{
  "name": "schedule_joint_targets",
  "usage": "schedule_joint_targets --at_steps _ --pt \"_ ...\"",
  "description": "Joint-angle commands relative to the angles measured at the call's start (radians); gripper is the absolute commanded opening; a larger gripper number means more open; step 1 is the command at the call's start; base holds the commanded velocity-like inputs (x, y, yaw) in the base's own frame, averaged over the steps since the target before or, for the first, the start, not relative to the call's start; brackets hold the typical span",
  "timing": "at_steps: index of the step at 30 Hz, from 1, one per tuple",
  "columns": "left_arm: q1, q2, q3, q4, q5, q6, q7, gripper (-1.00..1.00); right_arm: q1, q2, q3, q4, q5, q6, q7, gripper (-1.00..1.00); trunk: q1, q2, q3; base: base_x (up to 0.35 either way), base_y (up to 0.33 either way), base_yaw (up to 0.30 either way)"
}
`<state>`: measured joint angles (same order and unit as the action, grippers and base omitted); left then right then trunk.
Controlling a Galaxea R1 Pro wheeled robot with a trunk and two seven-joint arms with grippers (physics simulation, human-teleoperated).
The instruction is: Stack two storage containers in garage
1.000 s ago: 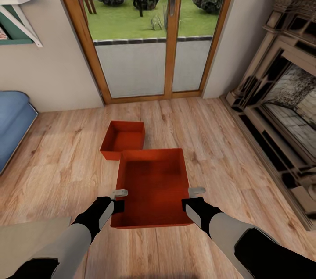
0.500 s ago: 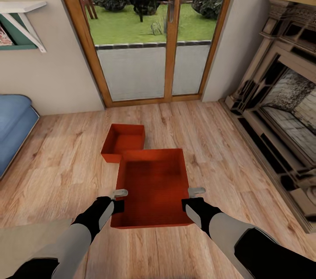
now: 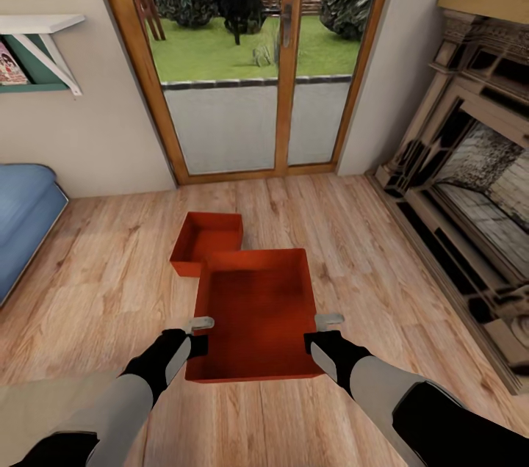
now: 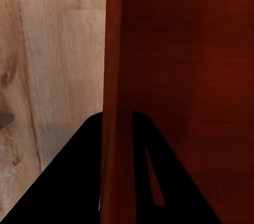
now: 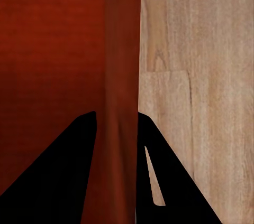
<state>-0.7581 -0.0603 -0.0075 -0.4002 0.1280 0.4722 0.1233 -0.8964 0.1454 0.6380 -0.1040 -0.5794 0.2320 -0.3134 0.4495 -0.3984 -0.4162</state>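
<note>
Carrying the nearer orange-red open-topped rectangular bin point(image 3: 255, 314) level above the light wood-plank floor point(image 3: 110, 269), left end effector point(image 3: 197, 323) and right end effector point(image 3: 328, 319) each clamped on a side wall, I'd keep both evenly matched while its twin bin point(image 3: 207, 242) sits behind on the planks.

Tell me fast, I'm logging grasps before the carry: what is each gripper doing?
Left gripper: shut on the left wall of the near orange-red open-topped storage container.
Right gripper: shut on that container's right wall.
</note>
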Motion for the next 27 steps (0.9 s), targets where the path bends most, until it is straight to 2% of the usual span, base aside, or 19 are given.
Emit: schedule_joint_targets --at_steps 1,27 --pt "0.000 -0.002 0.003 0.001 -0.008 0.008 0.013 -1.00 -0.001 0.006 0.005 -0.009 0.027 0.007 -0.006 -1.00 0.001 -0.002 0.000 0.000 0.000 0.000" --pt "0.000 -0.003 0.003 0.001 -0.008 0.008 0.013 -1.00 -0.001 0.006 0.003 -0.009 0.027 0.007 -0.006 -1.00 0.001 -0.002 0.039 0.000 0.000 0.000"
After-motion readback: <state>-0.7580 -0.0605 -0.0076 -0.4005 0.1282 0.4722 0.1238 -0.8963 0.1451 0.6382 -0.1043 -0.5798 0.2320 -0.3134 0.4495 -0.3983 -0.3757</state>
